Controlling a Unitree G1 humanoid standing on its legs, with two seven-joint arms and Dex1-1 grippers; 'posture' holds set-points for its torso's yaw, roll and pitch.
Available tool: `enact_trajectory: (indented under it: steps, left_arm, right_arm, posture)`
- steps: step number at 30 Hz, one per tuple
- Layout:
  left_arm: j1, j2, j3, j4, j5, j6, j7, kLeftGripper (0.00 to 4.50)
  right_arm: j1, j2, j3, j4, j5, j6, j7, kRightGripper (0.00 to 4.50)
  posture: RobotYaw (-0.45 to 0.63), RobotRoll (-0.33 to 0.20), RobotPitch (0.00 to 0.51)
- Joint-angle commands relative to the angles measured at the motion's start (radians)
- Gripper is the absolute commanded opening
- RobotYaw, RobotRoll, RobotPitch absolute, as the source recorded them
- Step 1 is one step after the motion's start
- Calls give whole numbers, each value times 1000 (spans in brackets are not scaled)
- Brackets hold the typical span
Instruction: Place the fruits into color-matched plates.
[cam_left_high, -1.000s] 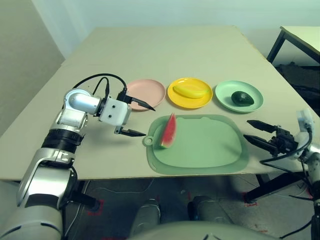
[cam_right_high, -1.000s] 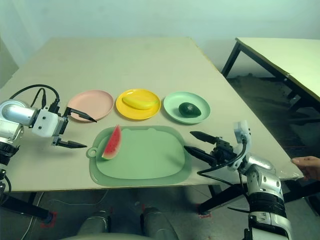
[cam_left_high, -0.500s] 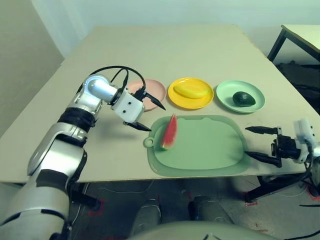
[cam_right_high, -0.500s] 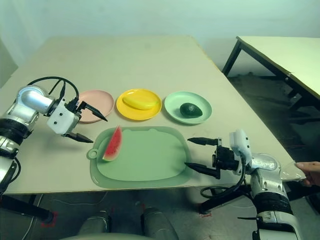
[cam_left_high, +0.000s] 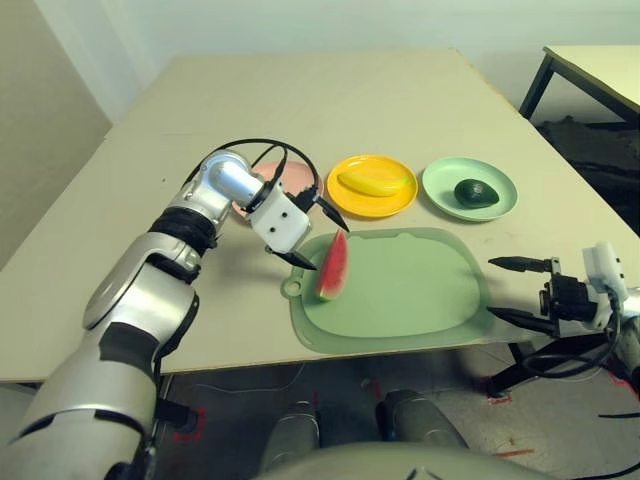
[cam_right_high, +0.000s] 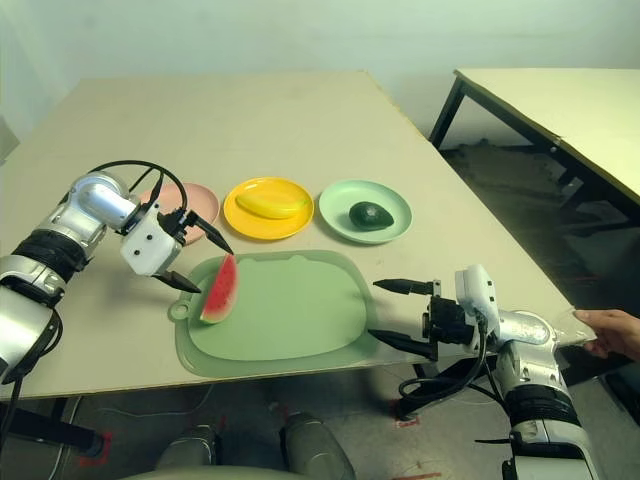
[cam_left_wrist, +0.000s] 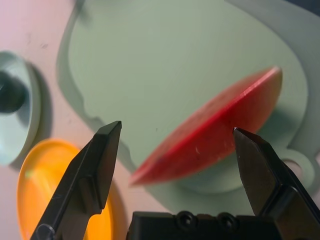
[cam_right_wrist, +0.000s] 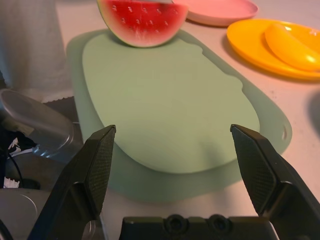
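Watermelon wedge (cam_left_high: 333, 267) lies centre-frame on the green mat (cam_left_high: 410, 290), just beside my left gripper (cam_left_high: 324, 240), spread open and empty (my right gripper (cam_left_high: 520, 293), lower right, gapes too). Banana (cam_left_high: 371, 182) on yellow plate (cam_left_high: 400, 204), avocado (cam_left_high: 476, 193) on mint plate (cam_left_high: 440, 178), upper right; pink plate (cam_left_high: 297, 176), upper centre-left.

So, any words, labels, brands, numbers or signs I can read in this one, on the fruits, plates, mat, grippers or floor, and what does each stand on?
None that can be read.
No lettering shows on the watermelon, the plates, the mat or the grippers.
Red marks on the floor: no letters to make out.
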Motion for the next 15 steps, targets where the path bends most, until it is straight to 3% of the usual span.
enact_trajectory:
  steps: [1, 15]
  left_arm:
    - [-25, -14, -29, 55, 38, -43, -12, 4500]
    - [-35, -83, 15, 197, 117, -60, -12, 4500]
  right_arm:
    - [18, -1, -22, -42, -2, 31, 3, 4470]
    - [60, -14, -19, -48, -62, -26, 2, 4470]
  posture:
    - [-273, 0, 0]
    - [-294, 0, 0]
